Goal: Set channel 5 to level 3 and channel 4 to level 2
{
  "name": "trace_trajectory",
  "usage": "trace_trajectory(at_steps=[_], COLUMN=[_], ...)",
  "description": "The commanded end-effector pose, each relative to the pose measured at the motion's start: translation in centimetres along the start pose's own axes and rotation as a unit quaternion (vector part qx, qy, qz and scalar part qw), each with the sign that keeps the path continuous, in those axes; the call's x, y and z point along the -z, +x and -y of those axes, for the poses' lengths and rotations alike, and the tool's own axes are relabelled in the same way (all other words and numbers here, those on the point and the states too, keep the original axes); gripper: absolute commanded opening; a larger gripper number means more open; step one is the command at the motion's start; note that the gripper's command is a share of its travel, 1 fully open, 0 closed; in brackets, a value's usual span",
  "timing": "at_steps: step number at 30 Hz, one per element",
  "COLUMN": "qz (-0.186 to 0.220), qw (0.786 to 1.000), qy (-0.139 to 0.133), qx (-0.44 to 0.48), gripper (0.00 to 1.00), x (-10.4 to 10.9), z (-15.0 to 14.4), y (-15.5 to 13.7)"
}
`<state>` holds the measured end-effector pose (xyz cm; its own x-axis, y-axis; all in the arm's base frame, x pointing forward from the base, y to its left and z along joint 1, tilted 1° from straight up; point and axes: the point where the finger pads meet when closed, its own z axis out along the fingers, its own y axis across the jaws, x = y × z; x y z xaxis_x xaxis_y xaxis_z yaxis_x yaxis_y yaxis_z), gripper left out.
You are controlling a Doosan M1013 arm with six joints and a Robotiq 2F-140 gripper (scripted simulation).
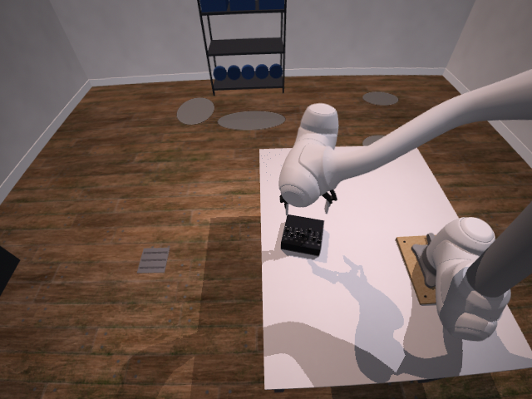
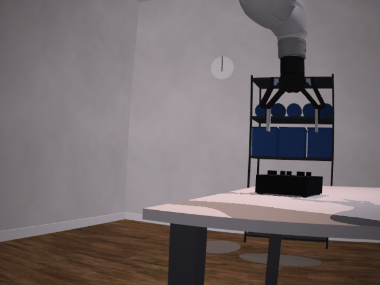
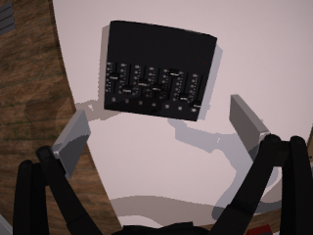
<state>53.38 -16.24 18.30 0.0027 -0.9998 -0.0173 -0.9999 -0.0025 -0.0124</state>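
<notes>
We find our hand (image 2: 291,129) high above the table (image 1: 386,206), fingers spread to their widest and nothing between them. In the exterior view it hangs well clear of the lighting desk (image 2: 288,184), with open air between the fingertips (image 2: 268,124) and the fader caps (image 2: 288,173) that poke up from the desk's top.

The lighting desk (image 1: 302,235) sits near the table's left edge in the top view, a small black box lying slightly askew to that edge. From the wrist view the lighting desk (image 3: 158,69) is ahead of the hand and rotated a little, its row of faders (image 3: 153,85) on the side nearer the camera. The caps stand at uneven positions along their slots, but the picture is too coarse for us to read channel numbers or level marks — we cannot tell which sliders are channels 4 and 5, or where each one sits.

As we judge it, the task is at its very start. Nothing shows that either fader has been set, and the hand touches nothing. What is left, then, is nearly all of it: bring the hand down over the fader row, line a fingertip up with channel 5 and push it to level 3, then do the same for channel 4 to level 2 — with care, since the neighbouring caps stand close together and must stay where they are.

A shelf rack (image 2: 251,122) with blue boxes and balls stands behind the table, apart from the work.
</notes>
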Motion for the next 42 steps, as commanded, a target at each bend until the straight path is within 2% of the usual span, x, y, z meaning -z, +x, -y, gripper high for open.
trace_trajectory(at_steps=[1,6,12,14,16,21,25,29,31,32,35,42], qz=[0.0,0.0,0.0,0.0,0.0,-0.001,-0.005,-0.008,-0.008,-0.009,-0.011,-0.013], qw=[1.0,1.0,0.989,0.989,0.977,0.931,0.883,0.825,0.825,0.776,0.731,0.584], qy=[0.0,0.0,0.0,0.0,0.0,-0.001,-0.004,-0.008,-0.008,-0.01,-0.013,-0.021], qx=[0.001,0.028,0.149,0.149,0.212,0.366,0.469,0.565,0.565,0.63,0.682,0.812], gripper=[1.0,1.0,1.0,1.0,1.0,1.0,1.0,1.0,1.0,1.0,1.0,1.0], x=[0.0,-0.1,-0.7,-0.7,-1.0,-1.9,-2.8,-3.7,-3.7,-3.9,-4.6,-5.8], z=[0.0,0.0,0.0,0.0,0.0,0.0,-0.1,-0.1,-0.1,-0.1,-0.2,-0.3], y=[0.0,0.0,0.0,0.0,0.1,0.1,0.2,0.2,0.2,0.2,0.3,0.3])
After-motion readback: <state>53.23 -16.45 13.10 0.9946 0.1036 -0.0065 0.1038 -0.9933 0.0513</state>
